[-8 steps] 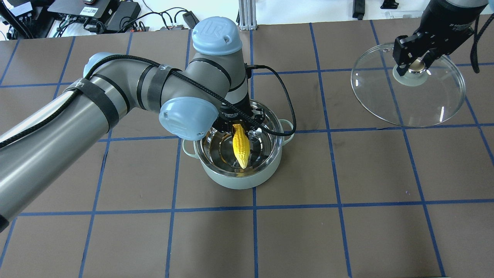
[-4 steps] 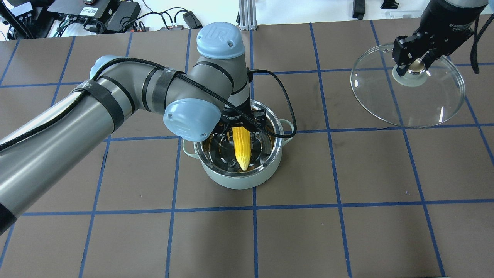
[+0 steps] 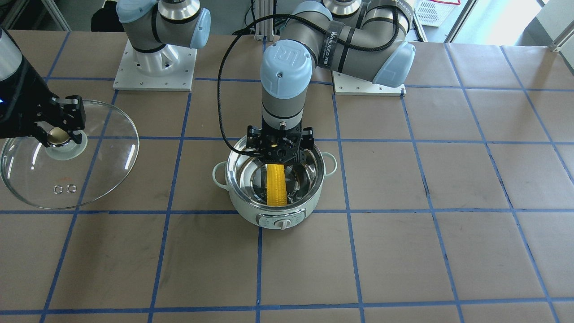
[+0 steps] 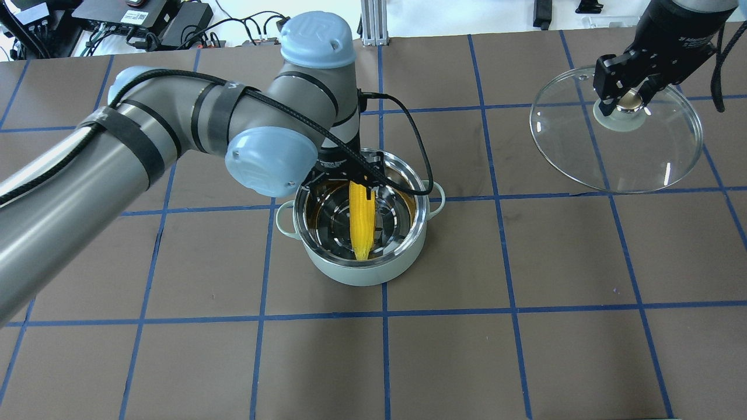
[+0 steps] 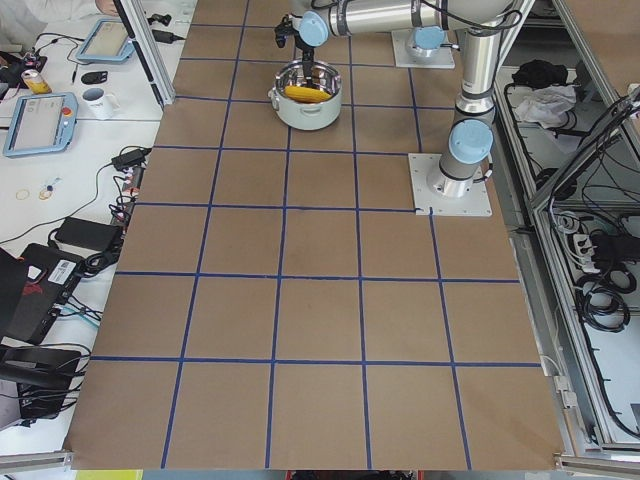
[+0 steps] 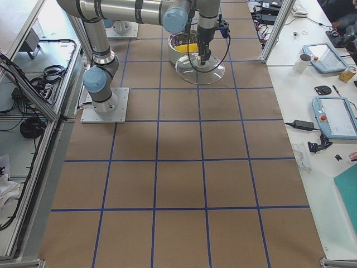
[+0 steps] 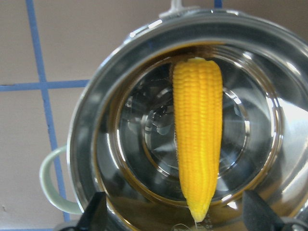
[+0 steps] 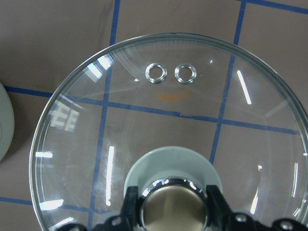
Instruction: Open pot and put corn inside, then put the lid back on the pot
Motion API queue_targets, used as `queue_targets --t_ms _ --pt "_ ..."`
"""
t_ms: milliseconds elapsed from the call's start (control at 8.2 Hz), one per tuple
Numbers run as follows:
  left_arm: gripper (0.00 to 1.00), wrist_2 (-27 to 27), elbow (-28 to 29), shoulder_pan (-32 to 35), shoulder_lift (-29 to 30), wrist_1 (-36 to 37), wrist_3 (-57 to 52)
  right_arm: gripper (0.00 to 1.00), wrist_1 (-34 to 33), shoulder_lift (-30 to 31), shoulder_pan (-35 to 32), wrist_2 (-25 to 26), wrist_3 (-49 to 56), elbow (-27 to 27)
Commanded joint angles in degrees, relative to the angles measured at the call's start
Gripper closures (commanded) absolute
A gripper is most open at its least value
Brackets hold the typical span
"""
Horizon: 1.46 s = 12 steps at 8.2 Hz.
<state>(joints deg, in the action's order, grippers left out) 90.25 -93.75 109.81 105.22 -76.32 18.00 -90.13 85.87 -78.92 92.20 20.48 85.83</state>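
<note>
The mint-green pot (image 4: 350,274) stands at the table's middle with no lid on it. The yellow corn (image 4: 360,224) lies inside it on the steel bottom, also in the front view (image 3: 276,188) and the left wrist view (image 7: 198,134). My left gripper (image 3: 279,150) hangs just above the pot's robot-side rim, open and empty, its fingers (image 7: 94,214) wide apart on either side of the corn's tip. My right gripper (image 4: 627,99) is shut on the knob (image 8: 173,207) of the glass lid (image 4: 618,151) and holds it about level, off to the right of the pot.
Brown table cover with a blue tape grid. Both arm bases (image 3: 154,67) stand on the robot's side. Cables and electronics (image 4: 146,23) lie beyond the table's far edge, with an aluminium post (image 4: 373,20) there. The left arm's black cable (image 4: 420,169) loops over the pot's rim.
The left gripper lowered the corn into the pot, let it go and drew up and back. The corn now lies flat on the pot's bottom. The right gripper and lid have not moved.
</note>
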Motion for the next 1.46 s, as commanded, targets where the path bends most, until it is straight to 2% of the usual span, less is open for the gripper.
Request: queue_targets --t_ms 0,244,488,732,976,1220,1341 --pt "0.0 1.95 5.48 -6.69 -2.12 -4.7 -8.03 1.0 0.13 0.0 0.0 0.0 -0.18 0.04" --pt "0.0 2.3 8.84 -10.21 -2.04 -6.21 -12.7 1.0 0.13 0.0 -0.09 0.0 -0.36 0.04" --pt "0.0 2.56 9.02 -11.89 -2.91 -7.17 -17.45 1.0 0.13 0.26 -0.26 -0.09 -2.88 0.04" --pt "0.0 2.74 9.02 -12.78 -3.0 -6.57 -17.13 1.0 0.39 0.26 -1.31 -0.52 -6.66 0.13" --pt "0.0 2.65 9.02 -12.87 -3.7 -7.0 -17.12 1.0 -0.04 -0.43 -7.35 -0.7 -14.38 -0.13" --pt "0.0 2.65 9.11 -12.95 -4.93 -6.74 -17.21 1.0 -0.92 -1.49 -13.15 -2.98 -23.95 -0.13" --pt "0.0 2.65 9.46 -14.0 -5.2 -6.91 -17.56 1.0 -3.19 -2.97 -17.01 -3.07 -28.09 -0.13"
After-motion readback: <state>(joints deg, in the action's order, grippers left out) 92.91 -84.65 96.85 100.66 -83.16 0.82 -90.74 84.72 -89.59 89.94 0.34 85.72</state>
